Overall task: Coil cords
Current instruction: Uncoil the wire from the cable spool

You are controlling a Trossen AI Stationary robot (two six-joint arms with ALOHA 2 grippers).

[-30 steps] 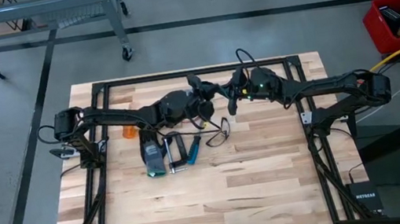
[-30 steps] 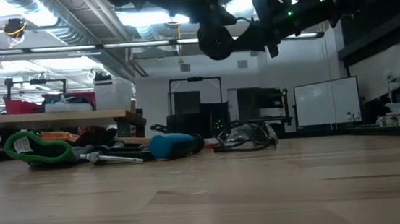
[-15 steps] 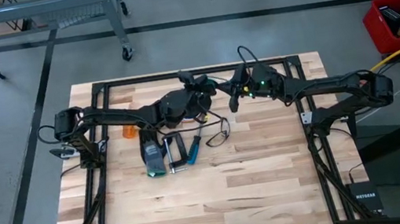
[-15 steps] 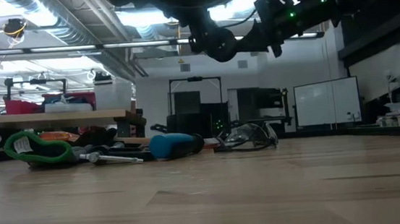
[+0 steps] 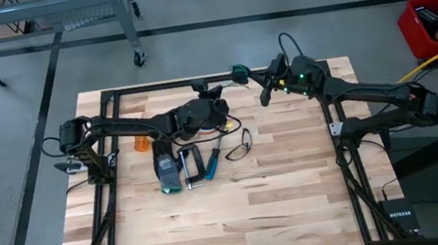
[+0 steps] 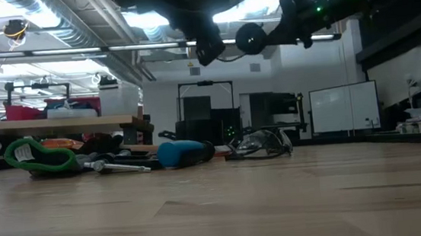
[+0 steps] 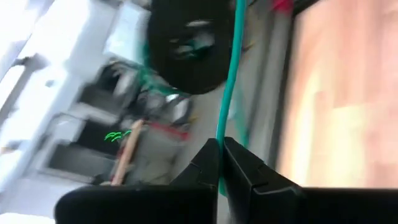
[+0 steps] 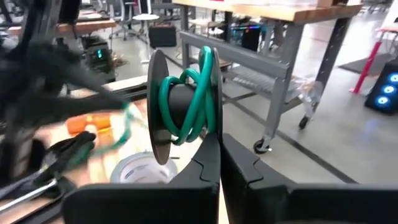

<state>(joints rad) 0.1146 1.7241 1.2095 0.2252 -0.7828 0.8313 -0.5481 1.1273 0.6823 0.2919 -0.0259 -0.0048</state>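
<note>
Left to right, at the bench's (image 5: 243, 223) far side:

1. Tool cluster below the left arm: grey tape roll (image 5: 167, 172), clamp (image 5: 192, 165), blue-handled screwdriver (image 5: 212, 160), orange piece (image 5: 143, 141). None are handled.

2. Safety glasses (image 5: 239, 141), lying on the bench beside the screwdriver.

3. Left gripper (image 5: 218, 105), raised above the bench, jaws closed on the green cord (image 7: 229, 93), which runs slack from them toward the spool.

4. Spool (image 8: 180, 106), dark with flat end discs, carrying several turns of green cord. We judge the winding part done.

5. Right gripper (image 5: 267, 89), raised near the back rail, jaws closed on the spool's rim.

Risks, as we judge them: the cord slipping from the narrow pinch and the turns springing loose; too much pull tilting the spool in the right jaws; slack cord riding over a disc edge.
</note>
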